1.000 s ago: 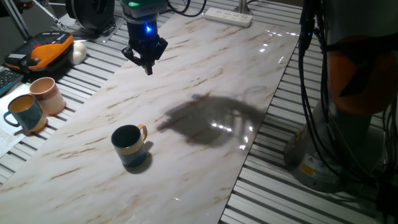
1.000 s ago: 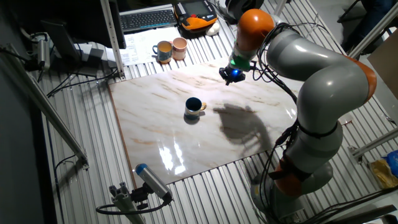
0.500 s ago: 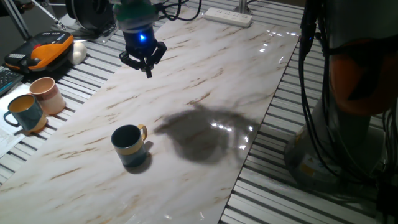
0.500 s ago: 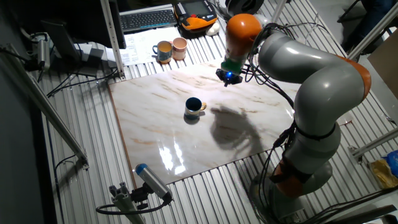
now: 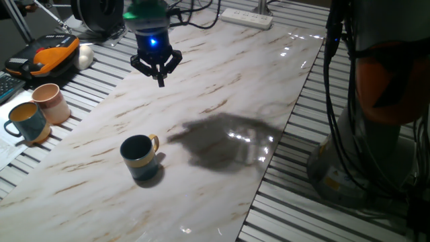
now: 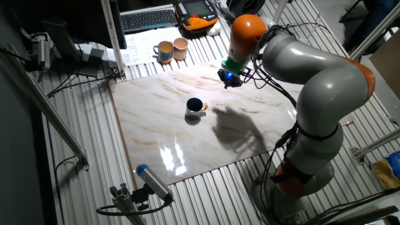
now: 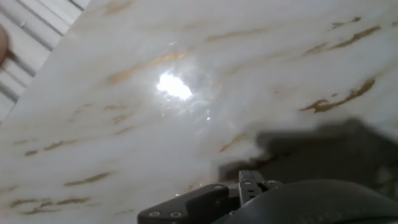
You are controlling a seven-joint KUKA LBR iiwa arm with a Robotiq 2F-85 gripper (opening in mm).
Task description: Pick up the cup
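- One fixed view: the jaws [image 5: 158, 75] hang above the far stretch of the marble counter [image 5: 222, 101], a blue light glowing on the body just above them. The tips look drawn close together with nothing between them, though from here I can't swear they meet.
- Same view: the cup [image 5: 139, 157] stands upright on the counter, nearer the camera than the hand and well apart from it, its yellow handle pointing right and its opening facing up. A broad dark shadow lies on the marble to its right.
- Off the counter at the left, on the slatted surface, a pale pink cup [image 5: 52, 102] and a lighter teal mug [image 5: 27, 122] sit just beside each other, with an orange and black device [image 5: 48, 55] behind them and a white power strip [image 5: 246, 17] at the far edge.
- The other fixed view: looking down now, the big grey and orange arm [image 6: 312, 75] reaches across, and the jaws [image 6: 229, 79] are over the counter's far side, to the right of the cup [image 6: 195, 109], which sits near the middle of the slab. A keyboard [image 6: 149, 19] lies beyond the counter.
- Hand view: veined marble [image 7: 155, 93] with a bright glare spot, and a dark piece of the hand's own hardware along the bottom edge. No cup in sight here, and the finger gap doesn't show.
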